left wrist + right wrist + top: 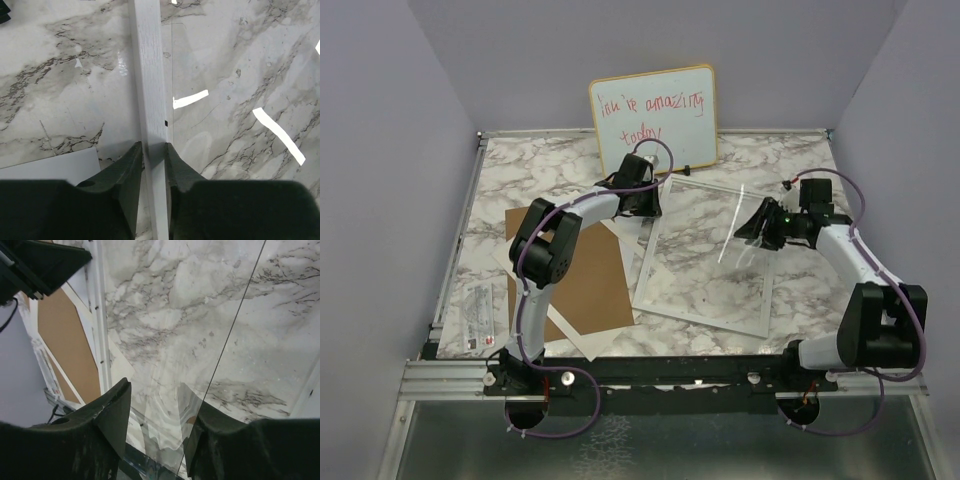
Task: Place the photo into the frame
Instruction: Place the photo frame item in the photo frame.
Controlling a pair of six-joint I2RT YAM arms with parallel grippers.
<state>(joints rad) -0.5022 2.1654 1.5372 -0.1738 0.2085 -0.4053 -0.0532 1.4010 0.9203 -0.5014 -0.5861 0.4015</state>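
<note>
Early: the frame (700, 320) lies on the tabletop (790, 170) just right of the backing board (585, 285), left hand (153, 150) clamping its rim, right hand (154, 390) parted around the raised pane (738, 240). Photo unseen, not inserted.

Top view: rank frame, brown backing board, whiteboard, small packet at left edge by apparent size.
1. frame
2. brown backing board and whiteboard, too alike to split: board partly hidden, whiteboard farther back
3. small packet

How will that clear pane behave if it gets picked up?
Probably stiff: the clear pane keeps a straight edge. Likely slippery, since its surface is glossy with sharp reflections. It looks thin and wide, so it may flex or crack if gripped at one spot.
</note>
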